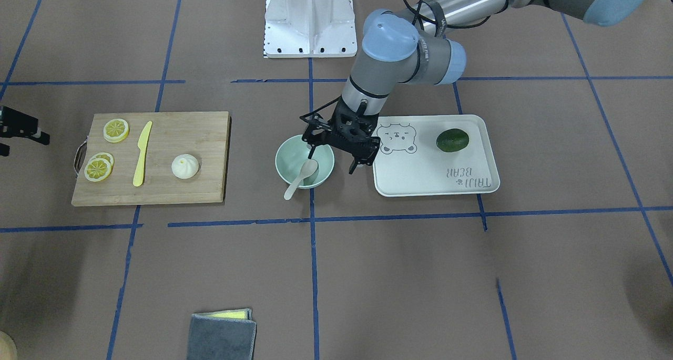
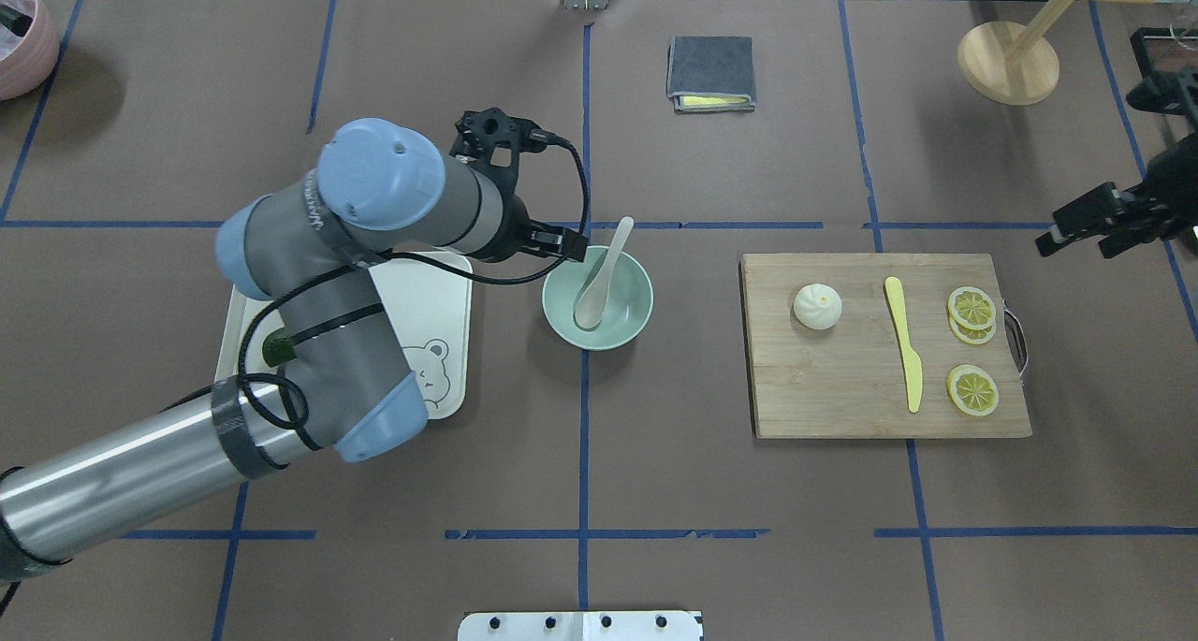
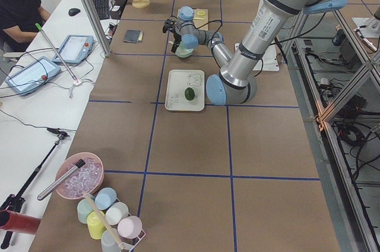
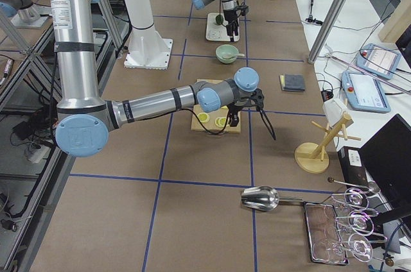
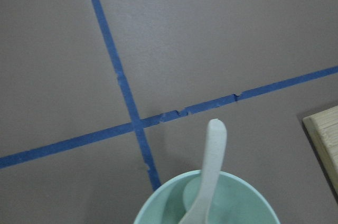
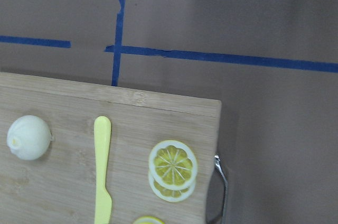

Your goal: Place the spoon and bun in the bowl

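Where the spoon lies: spoon (image 2: 599, 281) has its scoop down in the bowl (image 2: 629, 327), handle leaning out over the rim.
Bun: bun (image 2: 817, 306) sits on the wooden board (image 2: 842, 388), near the yellow knife (image 2: 904, 346), well apart from the bowl.
Left gripper: left gripper (image 1: 331, 164) has its fingers spread and empty, above the bowl's edge nearest the bear tray (image 1: 420, 184).
Right gripper: right gripper (image 2: 1078, 244) has its fingers spread, holding nothing, beyond the board's end with the lemon slices (image 2: 971, 309).

In the overhead view the spoon (image 2: 599, 281) lies in the bowl (image 2: 629, 327); the tray (image 2: 432, 304) sits to its left; the bun (image 2: 817, 305) lies on the board (image 2: 824, 388) to its right, beside the knife (image 2: 903, 342).
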{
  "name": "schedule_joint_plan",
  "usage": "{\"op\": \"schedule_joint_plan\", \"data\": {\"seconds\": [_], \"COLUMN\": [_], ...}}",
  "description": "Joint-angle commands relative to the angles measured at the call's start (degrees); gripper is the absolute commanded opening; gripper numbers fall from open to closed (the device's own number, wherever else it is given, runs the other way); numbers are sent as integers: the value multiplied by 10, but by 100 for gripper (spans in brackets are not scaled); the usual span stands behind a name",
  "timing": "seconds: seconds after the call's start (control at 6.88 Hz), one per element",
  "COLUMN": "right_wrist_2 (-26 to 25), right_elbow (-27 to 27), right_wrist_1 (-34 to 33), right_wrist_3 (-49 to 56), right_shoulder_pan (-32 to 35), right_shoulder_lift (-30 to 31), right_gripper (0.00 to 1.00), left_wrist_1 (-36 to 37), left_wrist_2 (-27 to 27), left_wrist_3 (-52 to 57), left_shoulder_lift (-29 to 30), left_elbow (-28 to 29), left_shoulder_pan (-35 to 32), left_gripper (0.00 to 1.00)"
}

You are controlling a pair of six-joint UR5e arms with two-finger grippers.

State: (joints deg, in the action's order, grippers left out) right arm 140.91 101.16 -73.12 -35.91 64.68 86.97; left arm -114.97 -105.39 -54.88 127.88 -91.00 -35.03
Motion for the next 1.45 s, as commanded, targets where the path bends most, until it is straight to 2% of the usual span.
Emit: {"op": "schedule_joint_plan", "data": {"seconds": [0.0, 0.15, 0.29, 0.44, 1.16, 1.31], "right_wrist_2": [-166, -234, -305, -328, -329, -331], "right_elbow": [1, 0, 1, -1, -3, -3], "right_wrist_1": [146, 145, 142, 136, 127, 127], "right_wrist_3": [-277, -355, -375, -375, -374, -375], "right_shoulder_pan": [-148, -212, -256, -273, -281, -283], "right_shoulder_lift": [-35, -67, -75, -75, -79, -80], "right_gripper": [100, 100, 100, 100, 98, 87], "left_wrist_1": [66, 74, 73, 73, 74, 73], "left_wrist_2": [-17, -18, -28, -27, -25, -25], "left_wrist_3": [104, 141, 145, 145, 144, 144], "left_shoulder_lift": [-68, -96, -114, -114, -114, -115], "left_elbow": [-89, -113, -122, -122, -121, -121], "left_shoulder_pan": [-52, -77, -83, -82, -80, -81], "left_gripper": [97, 97, 97, 97, 98, 98]}}
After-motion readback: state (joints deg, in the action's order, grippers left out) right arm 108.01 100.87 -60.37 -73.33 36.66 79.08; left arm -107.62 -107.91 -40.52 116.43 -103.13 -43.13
